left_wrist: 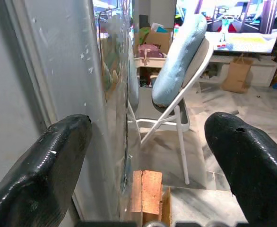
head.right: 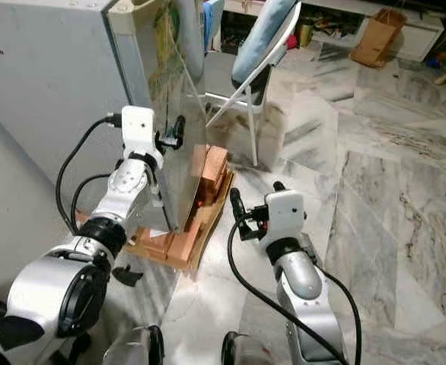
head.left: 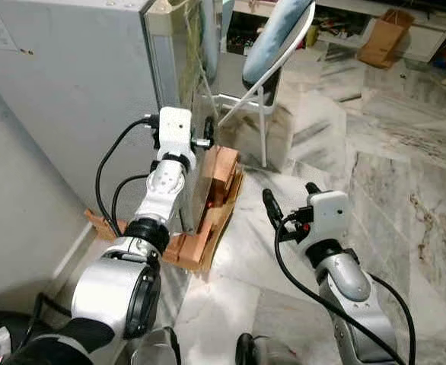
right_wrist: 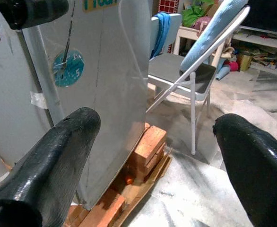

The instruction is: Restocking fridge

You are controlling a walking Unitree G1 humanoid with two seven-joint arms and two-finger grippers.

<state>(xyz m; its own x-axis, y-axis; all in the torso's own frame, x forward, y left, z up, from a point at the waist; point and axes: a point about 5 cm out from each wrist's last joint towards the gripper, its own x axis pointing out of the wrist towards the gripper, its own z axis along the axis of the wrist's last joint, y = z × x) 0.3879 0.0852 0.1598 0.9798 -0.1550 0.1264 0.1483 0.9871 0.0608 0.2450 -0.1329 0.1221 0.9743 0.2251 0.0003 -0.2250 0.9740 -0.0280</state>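
Fingers wide open on both arms, holding nothing.
Your left gripper (head.left: 200,137) is raised at the front corner of the fridge (head.left: 71,99), one finger against its side, the other out past the door edge (left_wrist: 111,94). The door looks shut, so I'd say you're at the opening step: hook the door edge, then pull slow, since the fridge sits on bricks (head.left: 219,171) and might rock. Your right gripper (head.left: 288,199) hovers low, apart from the fridge. Folding chair (head.left: 272,46) stands near the door's swing.

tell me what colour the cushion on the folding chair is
Light blue; the cushion on the chair's backrest shows best in the left wrist view.
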